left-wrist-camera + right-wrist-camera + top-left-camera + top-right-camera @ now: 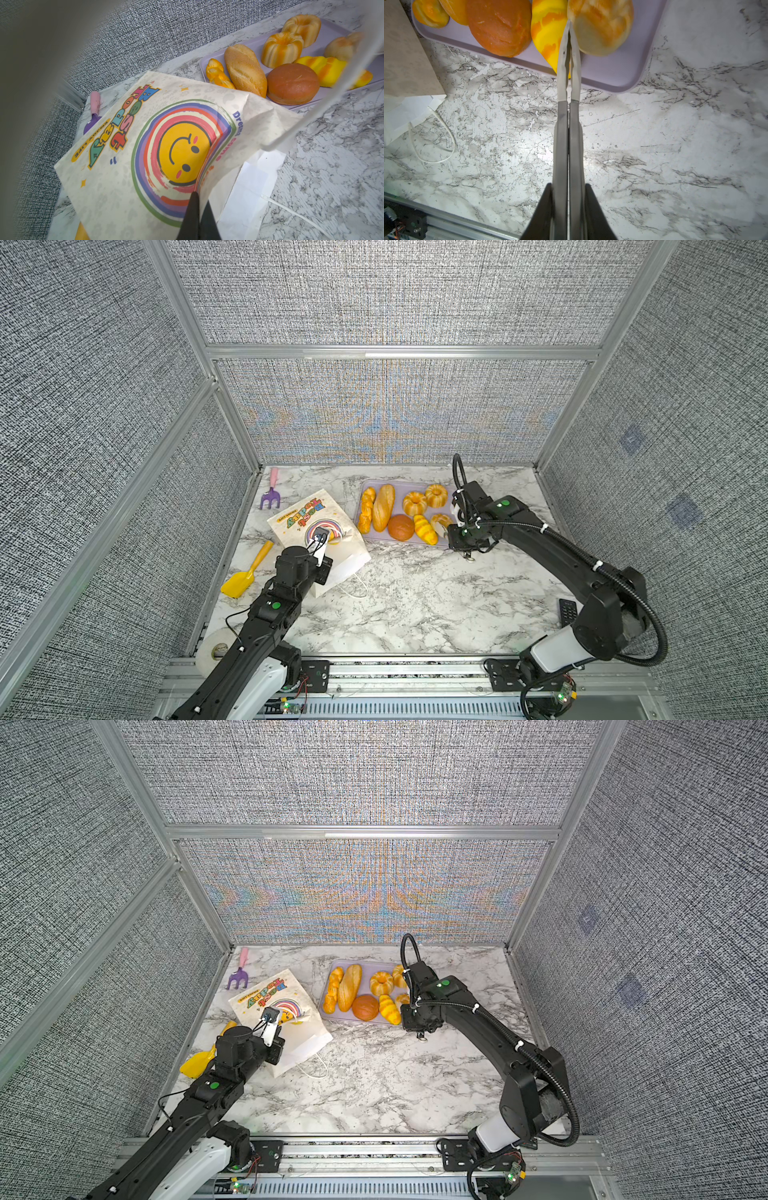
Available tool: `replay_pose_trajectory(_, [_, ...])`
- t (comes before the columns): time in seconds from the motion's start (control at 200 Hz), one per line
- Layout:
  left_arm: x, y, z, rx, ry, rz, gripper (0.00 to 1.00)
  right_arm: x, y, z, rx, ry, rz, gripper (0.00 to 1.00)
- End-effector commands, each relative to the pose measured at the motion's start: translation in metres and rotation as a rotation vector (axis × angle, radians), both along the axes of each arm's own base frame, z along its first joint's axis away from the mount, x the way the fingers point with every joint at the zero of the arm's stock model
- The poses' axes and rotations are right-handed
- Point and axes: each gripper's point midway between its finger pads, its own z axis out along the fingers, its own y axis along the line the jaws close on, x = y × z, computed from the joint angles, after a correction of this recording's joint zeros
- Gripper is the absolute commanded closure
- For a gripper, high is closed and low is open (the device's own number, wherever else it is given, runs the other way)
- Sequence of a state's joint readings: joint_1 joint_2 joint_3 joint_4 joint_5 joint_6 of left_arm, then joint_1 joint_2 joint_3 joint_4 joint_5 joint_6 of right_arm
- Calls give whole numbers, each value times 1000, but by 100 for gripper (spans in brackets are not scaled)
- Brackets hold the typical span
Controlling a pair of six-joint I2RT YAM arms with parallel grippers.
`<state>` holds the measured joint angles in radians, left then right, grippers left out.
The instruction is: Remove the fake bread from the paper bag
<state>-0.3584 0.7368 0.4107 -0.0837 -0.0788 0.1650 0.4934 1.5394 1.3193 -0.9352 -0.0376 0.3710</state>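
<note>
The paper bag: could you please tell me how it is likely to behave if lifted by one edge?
The paper bag will probably flop rather than stay stiff: its top sheet creases where the left tool pinches it. It looks light, lying flattened with no bulge. Its loose cord handle may trail.

Matte black left arm (266, 626) and right arm (561, 547), each with a white base shell (555, 649), a green dot (505, 503) and white cable ties (597, 565). Ribbed black conduit (660, 639) runs along the right arm. The right gripper (569, 22) holds slim grey tongs (562, 124).
</note>
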Motion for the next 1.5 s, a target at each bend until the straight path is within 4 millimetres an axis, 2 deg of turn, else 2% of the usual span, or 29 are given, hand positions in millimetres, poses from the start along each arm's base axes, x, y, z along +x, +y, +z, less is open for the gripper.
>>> replay_pose_trajectory(0.0, [0, -2, -1, -6, 1, -9, 100, 6, -4, -6, -15, -4, -9, 100])
replay_pose_trajectory(0.1, [0, -2, -1, -5, 3, -8, 100, 12, -15, -18, -74, 10, -14, 100])
replay_pose_trajectory(0.185, [-1, -2, -2, -5, 5, -10, 100, 19, -19, -18, -108, 0, -10, 100])
replay_pose_trajectory(0.3, [-1, -2, -2, -2, 3, -15, 100, 27, -13, -5, -82, -27, 4, 100])
replay_pose_trajectory(0.425, [-2, -3, -4, 5, 9, -25, 100, 20, 2, 14, 22, -45, 15, 100])
replay_pose_trajectory(0.575, [-2, -3, -5, 2, 11, -24, 100, -17, 34, 33, 250, -66, 44, 97])
replay_pose_trajectory(0.685, [-2, -3, -5, -1, 12, -21, 100, -60, 64, 35, 438, -51, 84, 91])
replay_pose_trajectory(0.83, [-1, -3, -6, -5, 14, -16, 100, -111, 99, 40, 544, -56, 217, 84])
replay_pose_trajectory(0.845, [-1, -3, -6, -4, 13, -16, 100, -118, 101, 31, 540, -40, 232, 83])
replay_pose_trajectory(0.945, [0, -2, -8, 1, 21, -11, 100, -136, 124, 22, 561, -33, 321, 80])
replay_pose_trajectory(1.066, [2, -2, -9, 0, 33, 1, 100, -129, 151, 13, 594, -67, 360, 78])
replay_pose_trajectory(1.276, [2, -1, -4, -27, 17, 17, 100, -106, 203, 11, 696, -118, 399, 73])
replay_pose_trajectory(1.421, [2, -1, -6, -22, 19, 12, 100, -90, 222, -11, 695, -103, 358, 71])
replay_pose_trajectory(1.441, [2, -1, -6, -22, 20, 13, 100, -83, 230, -1, 720, -122, 358, 70])
replay_pose_trajectory(1.496, [2, -1, -6, -19, 22, 12, 100, -75, 238, -4, 731, -129, 343, 69])
